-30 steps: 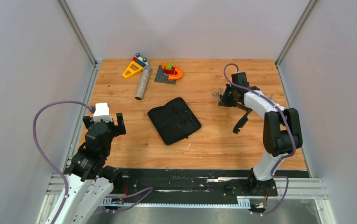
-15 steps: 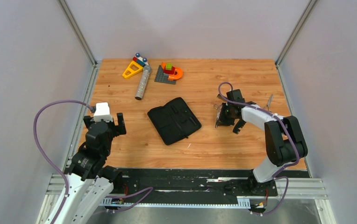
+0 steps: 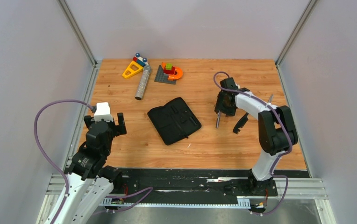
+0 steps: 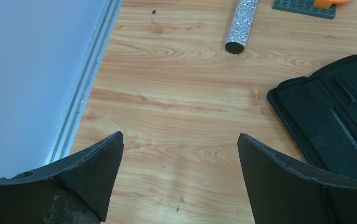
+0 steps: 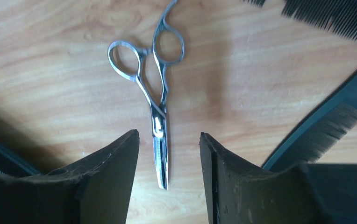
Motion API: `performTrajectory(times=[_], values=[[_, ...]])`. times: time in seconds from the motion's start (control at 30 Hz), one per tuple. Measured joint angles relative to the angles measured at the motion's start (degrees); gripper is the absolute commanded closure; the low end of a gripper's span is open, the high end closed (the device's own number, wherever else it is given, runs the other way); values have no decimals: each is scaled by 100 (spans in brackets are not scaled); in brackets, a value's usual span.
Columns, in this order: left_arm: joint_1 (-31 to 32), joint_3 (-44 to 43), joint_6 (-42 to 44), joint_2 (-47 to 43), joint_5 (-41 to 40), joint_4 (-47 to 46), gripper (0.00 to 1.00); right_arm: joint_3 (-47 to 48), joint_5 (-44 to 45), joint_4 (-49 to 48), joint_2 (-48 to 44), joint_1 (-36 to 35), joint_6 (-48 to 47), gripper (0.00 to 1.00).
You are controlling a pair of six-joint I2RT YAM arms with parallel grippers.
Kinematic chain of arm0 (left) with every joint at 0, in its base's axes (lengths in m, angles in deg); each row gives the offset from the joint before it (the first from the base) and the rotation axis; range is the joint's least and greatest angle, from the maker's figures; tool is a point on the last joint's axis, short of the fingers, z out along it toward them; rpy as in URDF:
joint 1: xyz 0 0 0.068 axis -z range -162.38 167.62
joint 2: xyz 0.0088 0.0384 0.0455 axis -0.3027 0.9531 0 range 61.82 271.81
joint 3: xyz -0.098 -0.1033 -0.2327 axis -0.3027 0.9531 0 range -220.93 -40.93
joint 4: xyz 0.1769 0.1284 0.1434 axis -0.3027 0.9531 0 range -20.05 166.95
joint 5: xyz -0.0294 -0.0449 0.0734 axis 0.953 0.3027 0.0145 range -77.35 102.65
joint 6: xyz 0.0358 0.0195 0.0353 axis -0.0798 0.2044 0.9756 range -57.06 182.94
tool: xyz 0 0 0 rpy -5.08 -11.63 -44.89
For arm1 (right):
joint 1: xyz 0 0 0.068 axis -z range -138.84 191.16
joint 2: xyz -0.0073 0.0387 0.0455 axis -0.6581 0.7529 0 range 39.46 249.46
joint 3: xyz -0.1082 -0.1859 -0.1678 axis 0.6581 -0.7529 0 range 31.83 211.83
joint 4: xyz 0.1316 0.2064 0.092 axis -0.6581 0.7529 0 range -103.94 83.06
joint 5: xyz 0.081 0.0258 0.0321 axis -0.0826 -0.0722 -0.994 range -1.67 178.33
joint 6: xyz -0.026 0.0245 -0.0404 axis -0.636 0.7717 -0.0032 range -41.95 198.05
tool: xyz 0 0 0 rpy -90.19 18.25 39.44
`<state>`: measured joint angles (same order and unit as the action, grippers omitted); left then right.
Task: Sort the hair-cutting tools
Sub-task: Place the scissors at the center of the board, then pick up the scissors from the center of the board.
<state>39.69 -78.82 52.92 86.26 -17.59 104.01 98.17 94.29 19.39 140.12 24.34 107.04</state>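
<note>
Slim silver scissors [image 5: 160,107] rest on the wood, rings away from me. Their blades point in between the fingers of my right gripper [image 5: 168,135], which is open and touches neither blade. From above, the scissors [image 3: 217,120] show just below the right gripper [image 3: 222,108]. A black comb [image 5: 321,130] lies to the right, and the teeth of another comb [image 5: 335,16] show at the top right. The shorter black comb [image 3: 240,122] lies beside the right arm. My left gripper [image 4: 180,140] hangs open over bare wood at the near left [image 3: 106,123].
An open black case [image 3: 174,120] lies mid-table, its edge in the left wrist view [image 4: 335,116]. A glittery grey cylinder [image 3: 142,82] and colourful toy blocks [image 3: 134,67] [image 3: 169,72] sit at the back. A thin slim item [image 3: 270,99] lies by the right wall.
My right gripper moved toward the near edge and down with the scissors, then opened and let them go onto the wood. The left arm has not moved.
</note>
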Motion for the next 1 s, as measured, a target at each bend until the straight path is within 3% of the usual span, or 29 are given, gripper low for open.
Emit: performTrajectory(times=[0.5, 0.67, 1.0], values=[[0, -2, 0, 87, 98, 0, 0, 1075, 444, 586, 1119, -149, -57, 54], [0, -2, 0, 98, 168, -9, 0, 1093, 468, 662, 1132, -304, 11, 65], [0, -2, 0, 382, 448, -66, 0, 1088, 343, 669, 1130, -470, 20, 100]])
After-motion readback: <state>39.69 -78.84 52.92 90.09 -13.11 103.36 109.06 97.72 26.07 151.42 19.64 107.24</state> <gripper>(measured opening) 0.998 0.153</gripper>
